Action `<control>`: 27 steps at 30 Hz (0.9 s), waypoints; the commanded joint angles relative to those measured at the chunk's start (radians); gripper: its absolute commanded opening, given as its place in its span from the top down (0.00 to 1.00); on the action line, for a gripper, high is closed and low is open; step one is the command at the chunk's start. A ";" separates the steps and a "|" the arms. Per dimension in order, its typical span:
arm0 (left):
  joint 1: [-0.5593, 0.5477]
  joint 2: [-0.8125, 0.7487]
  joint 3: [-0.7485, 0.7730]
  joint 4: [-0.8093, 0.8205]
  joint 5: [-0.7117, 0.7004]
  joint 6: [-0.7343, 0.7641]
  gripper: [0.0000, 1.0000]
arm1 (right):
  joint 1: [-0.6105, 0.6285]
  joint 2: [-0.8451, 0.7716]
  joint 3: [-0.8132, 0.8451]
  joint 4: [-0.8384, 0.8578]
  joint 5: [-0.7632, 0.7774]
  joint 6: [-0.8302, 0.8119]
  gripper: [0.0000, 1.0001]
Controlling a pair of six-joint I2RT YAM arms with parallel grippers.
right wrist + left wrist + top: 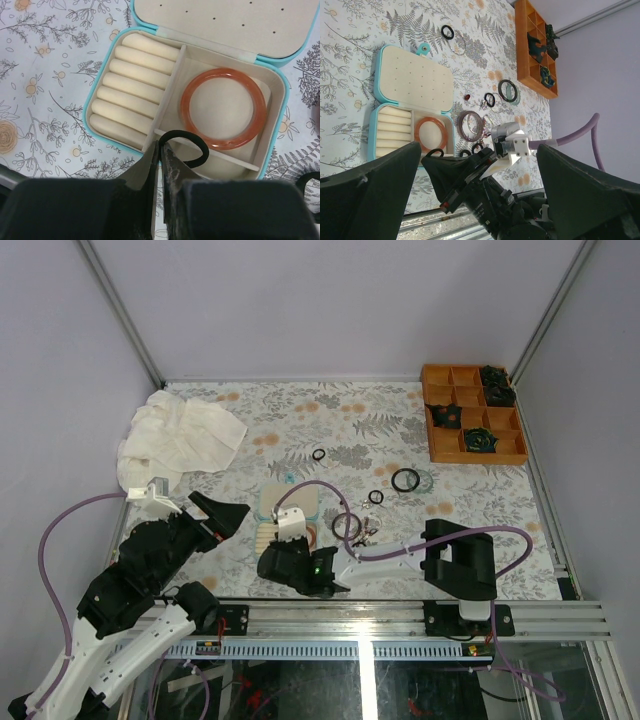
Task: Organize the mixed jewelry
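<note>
Top view: two arms. The left gripper (195, 512) hangs over the near left of the table (480, 510), jaws spread wide with nothing in them. The right gripper (290, 552) is down at the near edge of the open teal case (285, 502), and its jaws are hidden under the wrist here. Loose jewelry: two small black rings (319, 454), one black bangle (405, 480), and one brownish bangle stack (346, 525) whose count is unclear. One white cloth (180, 435) lies far left. One orange tray (435, 445) sits far right, holding four dark clumps (482, 440).

Left wrist view: this gripper's fingers (370, 200) fill the bottom corners, far apart and empty. The case base holds cream rolls (392, 132) and one reddish-brown bangle (431, 119). A teal bangle (517, 100) peeks from under the black one. Two more small black rings lie beside the stack, partly covered by the right gripper.

Right wrist view: the jaws are almost closed, pinching one held black ring (202, 144) over the case's small near compartment. The reddish-brown bangle lies flat in the square compartment. There are six or seven rolls; the ends are hard to split. One dark piece (307, 180) is cut off at the right edge.
</note>
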 commanded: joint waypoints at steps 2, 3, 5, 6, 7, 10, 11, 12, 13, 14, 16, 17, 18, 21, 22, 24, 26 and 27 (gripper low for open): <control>0.004 -0.015 0.008 0.007 0.004 0.012 0.00 | 0.024 0.021 0.057 -0.002 0.087 0.002 0.92; 0.005 -0.016 0.009 0.005 0.003 0.012 0.00 | 0.025 0.024 0.059 -0.001 0.087 0.000 0.92; 0.005 -0.016 0.010 0.002 0.002 0.012 0.00 | 0.028 0.028 0.062 0.000 0.089 -0.001 0.92; 0.005 -0.018 0.012 0.000 0.001 0.013 0.00 | 0.029 0.031 0.062 0.003 0.092 -0.005 0.92; 0.005 -0.019 0.011 -0.001 -0.001 0.013 0.00 | 0.029 0.033 0.064 -0.001 0.094 -0.005 0.92; 0.004 -0.019 0.013 -0.001 -0.001 0.013 0.00 | 0.030 0.036 0.064 -0.001 0.101 -0.003 0.92; 0.005 -0.019 0.013 -0.002 -0.002 0.015 0.00 | 0.030 0.036 0.063 -0.001 0.105 -0.004 0.92; 0.005 -0.021 0.012 -0.001 -0.001 0.015 0.00 | 0.031 0.035 0.064 0.000 0.109 -0.005 0.92; 0.005 -0.019 0.014 -0.001 -0.001 0.015 0.00 | 0.030 0.033 0.061 0.001 0.111 -0.006 0.92; 0.005 -0.018 0.015 -0.001 -0.001 0.016 0.00 | 0.030 0.031 0.060 0.003 0.117 -0.009 0.92; 0.004 -0.019 0.015 -0.001 -0.001 0.017 0.00 | 0.031 0.028 0.060 0.011 0.125 -0.017 0.92; 0.005 -0.018 0.016 -0.001 -0.002 0.017 0.00 | 0.031 0.028 0.061 0.014 0.130 -0.022 0.92; 0.005 -0.017 0.016 -0.002 0.000 0.017 0.00 | 0.030 0.029 0.063 0.013 0.134 -0.025 0.92; 0.005 -0.018 0.018 -0.004 0.000 0.017 0.00 | 0.031 0.032 0.066 0.010 0.145 -0.033 0.92; 0.005 -0.018 0.018 -0.004 0.000 0.017 0.00 | 0.030 0.032 0.066 0.011 0.145 -0.035 0.92; 0.005 -0.019 0.019 -0.006 -0.001 0.017 0.00 | 0.031 0.033 0.065 0.014 0.146 -0.037 0.92; 0.005 -0.019 0.020 -0.006 -0.003 0.017 0.00 | 0.030 0.035 0.063 0.019 0.149 -0.039 0.92; 0.005 -0.018 0.020 -0.006 -0.002 0.017 0.00 | 0.030 0.037 0.063 0.021 0.150 -0.041 0.92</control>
